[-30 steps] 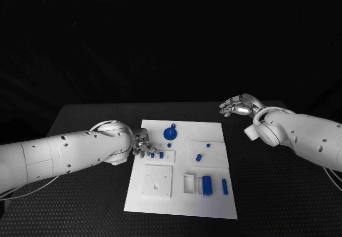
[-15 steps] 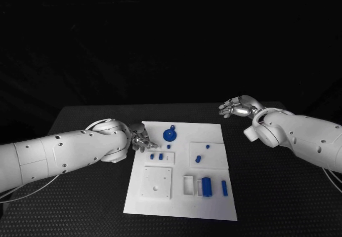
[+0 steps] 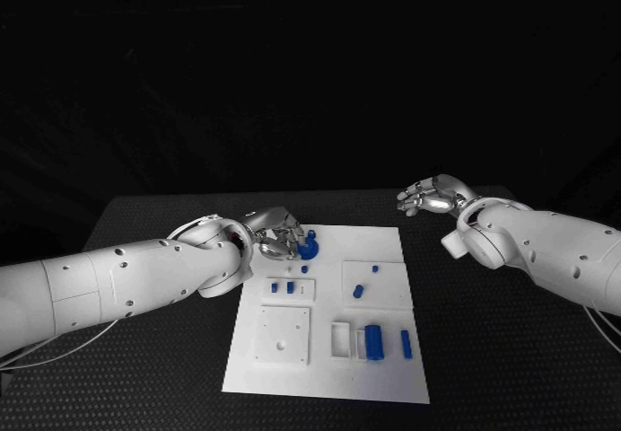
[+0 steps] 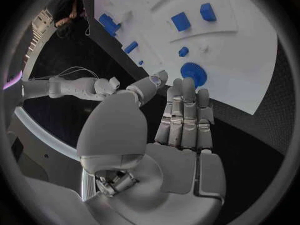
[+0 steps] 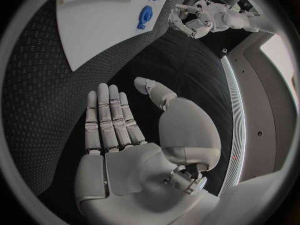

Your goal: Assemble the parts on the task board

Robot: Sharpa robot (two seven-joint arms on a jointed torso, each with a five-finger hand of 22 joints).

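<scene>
Left robot hand hovers over the far left corner of the board, fingers extended side by side and thumb set apart, holding nothing. In the left wrist view the fingertips point at the round gear, which lies flat on the white surface just beyond them; whether they touch it cannot be told. The posture suits a reach for this part: the palm is turned down toward the board and the thumb stands clear, leaving room to close round the gear's rim.

Right robot hand is held well apart from the board, above the far right of the table. The right wrist view shows its fingers straight and together, thumb out to one side, nothing in the palm. It appears parked there so as to leave the workspace free for the left arm.

The remaining parts are spread over the board in separate stations. Two small blocks sit in a raised square near the left edge; a peg and a smaller stud stand in the square to their right. Along the near edge, a long block lies in a slotted tray beside a thin bar, with a plain drilled plate to the left. Each station seems to pair a loose piece with its seat, so the assembly is judged to be at an early stage.
</scene>
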